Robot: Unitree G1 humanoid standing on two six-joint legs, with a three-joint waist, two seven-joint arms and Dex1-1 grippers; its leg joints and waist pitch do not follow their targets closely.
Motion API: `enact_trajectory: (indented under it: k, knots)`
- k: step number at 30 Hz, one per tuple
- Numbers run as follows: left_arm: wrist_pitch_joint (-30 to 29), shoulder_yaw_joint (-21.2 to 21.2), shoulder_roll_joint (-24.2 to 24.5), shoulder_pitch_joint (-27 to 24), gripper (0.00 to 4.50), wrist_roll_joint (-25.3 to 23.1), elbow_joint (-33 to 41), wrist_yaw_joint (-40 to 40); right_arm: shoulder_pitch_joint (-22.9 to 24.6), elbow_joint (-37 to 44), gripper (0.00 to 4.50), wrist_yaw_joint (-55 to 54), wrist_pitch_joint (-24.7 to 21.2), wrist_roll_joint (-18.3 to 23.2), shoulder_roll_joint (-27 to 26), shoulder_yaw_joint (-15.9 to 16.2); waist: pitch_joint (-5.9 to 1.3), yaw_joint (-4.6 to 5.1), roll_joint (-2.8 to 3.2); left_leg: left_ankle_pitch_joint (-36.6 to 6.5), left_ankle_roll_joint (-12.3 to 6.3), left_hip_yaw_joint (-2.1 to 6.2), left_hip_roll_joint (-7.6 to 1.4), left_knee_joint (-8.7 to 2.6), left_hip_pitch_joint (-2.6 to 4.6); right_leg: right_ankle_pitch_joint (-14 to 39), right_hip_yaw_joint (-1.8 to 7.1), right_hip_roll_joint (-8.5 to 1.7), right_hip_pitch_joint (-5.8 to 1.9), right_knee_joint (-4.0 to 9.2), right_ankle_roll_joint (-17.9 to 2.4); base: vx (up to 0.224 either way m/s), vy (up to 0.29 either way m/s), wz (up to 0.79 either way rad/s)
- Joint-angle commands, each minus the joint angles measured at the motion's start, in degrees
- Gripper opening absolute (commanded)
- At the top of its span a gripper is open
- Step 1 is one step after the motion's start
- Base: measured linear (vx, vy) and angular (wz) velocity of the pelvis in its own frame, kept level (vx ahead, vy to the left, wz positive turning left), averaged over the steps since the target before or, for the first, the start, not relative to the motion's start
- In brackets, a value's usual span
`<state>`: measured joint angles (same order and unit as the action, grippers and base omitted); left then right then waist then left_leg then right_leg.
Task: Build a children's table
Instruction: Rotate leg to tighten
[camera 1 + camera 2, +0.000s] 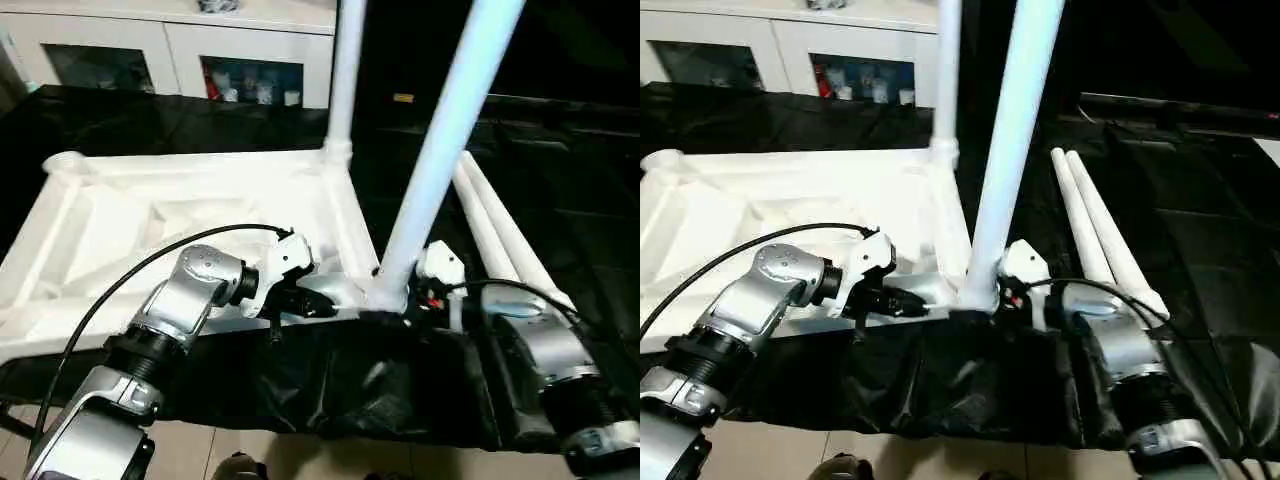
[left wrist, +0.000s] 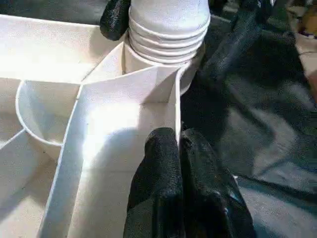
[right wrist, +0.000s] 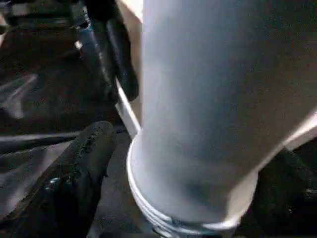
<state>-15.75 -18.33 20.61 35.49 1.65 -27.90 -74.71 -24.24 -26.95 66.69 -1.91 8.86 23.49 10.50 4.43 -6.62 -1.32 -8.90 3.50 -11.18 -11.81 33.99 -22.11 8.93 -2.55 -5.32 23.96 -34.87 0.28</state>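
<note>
From the head, the white table top [image 1: 200, 215] lies upside down on a black cloth [image 1: 330, 385]. One leg [image 1: 345, 70] stands in the far corner, at about twelve o'clock. A second leg [image 1: 440, 150] stands tilted in the near corner. Two spare legs [image 1: 500, 235] lie flat at three o'clock. The left gripper [image 1: 300, 300] rests on the near rim, at nine o'clock from the near leg. The right gripper [image 1: 425, 295] sits just beside that leg's foot.

From the left wrist, its black fingers [image 2: 168, 183] are pressed together on a rib, holding it.

From the right wrist, one finger [image 3: 74, 173] sits to one side of the leg, jaws wide apart.
</note>
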Motion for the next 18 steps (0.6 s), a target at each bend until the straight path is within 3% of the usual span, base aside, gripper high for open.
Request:
enact_trajectory:
  k: [1,7,11,16,18]
  knots:
    - [1.5,-0.3,-0.2,2.3,0.0,1.3,1.1,-1.3,0.7,2.0,3.53,2.7,-0.3,0.2,0.1,1.6,-4.62,0.09,0.14,-19.8,-0.3,0.73,-1.27,-4.4,1.52,20.3,1.56,-2.52,-2.45,4.56,-11.7,0.0,0.0,0.0]
    - [1.7,-0.6,0.2,2.0,0.0,1.2,1.0,-1.9,1.2,3.0,2.9,3.9,-0.9,0.5,0.4,2.3,-4.57,0.08,0.1,-19.7,-0.23,0.77,-1.25,-4.41,1.47,20.5,1.57,-2.55,-2.44,4.58,-11.6,0.0,0.0,0.0]
    - [2.1,-0.2,0.0,1.9,0.0,0.9,0.6,-1.2,2.0,3.6,2.79,3.8,-1.4,0.9,-0.1,2.3,-4.5,0.03,0.02,-19.6,-0.37,0.76,-1.27,-4.42,1.49,20.5,1.58,-2.54,-2.37,4.6,-11.6,0.0,0.0,0.0]
    - [2.1,1.3,-2.4,2.0,0.0,-0.2,-0.3,5.5,3.3,4.6,2.75,0.6,-3.7,2.4,-2.9,1.1,-4.34,-0.02,0.05,-20.5,-0.18,0.69,-1.33,-4.45,1.74,21.1,1.65,-2.47,-2.03,4.77,-11.7,0.0,0.0,0.0]
    - [1.3,2.2,-4.4,2.8,0.0,-1.6,-1.7,11.6,2.7,2.9,2.74,-5.0,-2.7,1.5,-5.9,0.1,-4.26,0.27,0.0,-20.9,0.61,0.88,-1.19,-4.57,1.46,22.8,1.5,-2.62,-2.12,4.89,-11.1,0.0,0.0,0.0]
